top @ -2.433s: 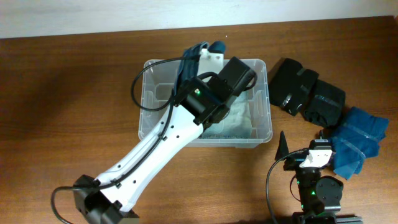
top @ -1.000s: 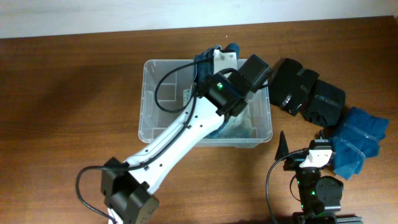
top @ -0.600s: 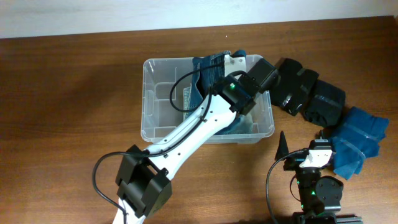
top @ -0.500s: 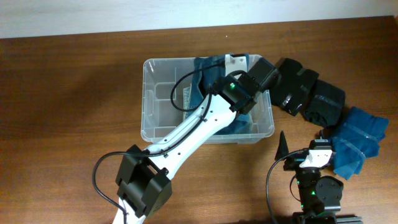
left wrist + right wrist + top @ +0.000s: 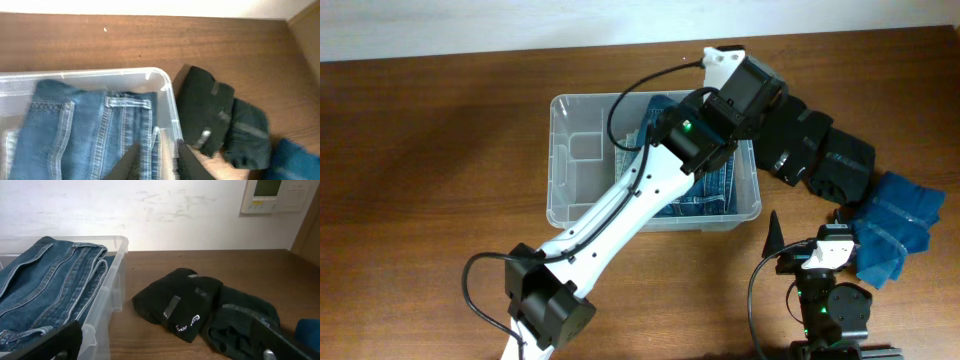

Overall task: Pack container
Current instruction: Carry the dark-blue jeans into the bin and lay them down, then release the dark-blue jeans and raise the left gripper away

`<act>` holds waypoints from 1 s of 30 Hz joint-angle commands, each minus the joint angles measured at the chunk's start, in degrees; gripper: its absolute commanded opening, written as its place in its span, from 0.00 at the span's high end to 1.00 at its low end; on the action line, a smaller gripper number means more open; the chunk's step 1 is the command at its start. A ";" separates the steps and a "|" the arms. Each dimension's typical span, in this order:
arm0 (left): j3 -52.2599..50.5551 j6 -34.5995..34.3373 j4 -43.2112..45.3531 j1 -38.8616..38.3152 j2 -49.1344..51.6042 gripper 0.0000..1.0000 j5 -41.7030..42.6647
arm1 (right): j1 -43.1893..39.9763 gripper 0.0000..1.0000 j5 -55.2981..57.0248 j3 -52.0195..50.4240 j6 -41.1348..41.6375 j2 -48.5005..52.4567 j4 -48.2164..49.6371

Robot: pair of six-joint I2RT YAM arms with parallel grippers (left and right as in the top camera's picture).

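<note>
Left claw (image 5: 157, 161): released, nothing between the fingers. It hangs over the far right corner of the container (image 5: 556, 165), whose end wall runs between my tips in the wrist view; height above the rim, cannot tell. Right claw (image 5: 165, 342): spread wide, empty, low at the near edge of the table (image 5: 440, 150). The container sits mid-table toward the far side, mouth up, long axis running left to right in the overhead view. Folded jeans (image 5: 715, 185) lie in its right half; the left half is bare. Judgement: the jeans are placed, and the black bundle (image 5: 815, 150), just beside the right end wall, is the next pick. To do it well: rise clear of the rim before swinging right, come down over the bundle's thick middle, bite several layers rather than one loose flap, and leave the blue cloth (image 5: 895, 225) beyond it undisturbed.
</note>
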 commanded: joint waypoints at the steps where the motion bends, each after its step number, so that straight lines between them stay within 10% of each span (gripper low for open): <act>1: 0.63 8.04 -0.11 1.33 0.50 0.93 -4.42 | -0.15 0.02 0.87 -0.26 0.31 -0.37 -0.42; 30: 2.38 16.52 -1.73 8.44 17.66 0.99 -2.38 | -0.15 0.02 0.90 -0.26 0.28 -0.39 -0.42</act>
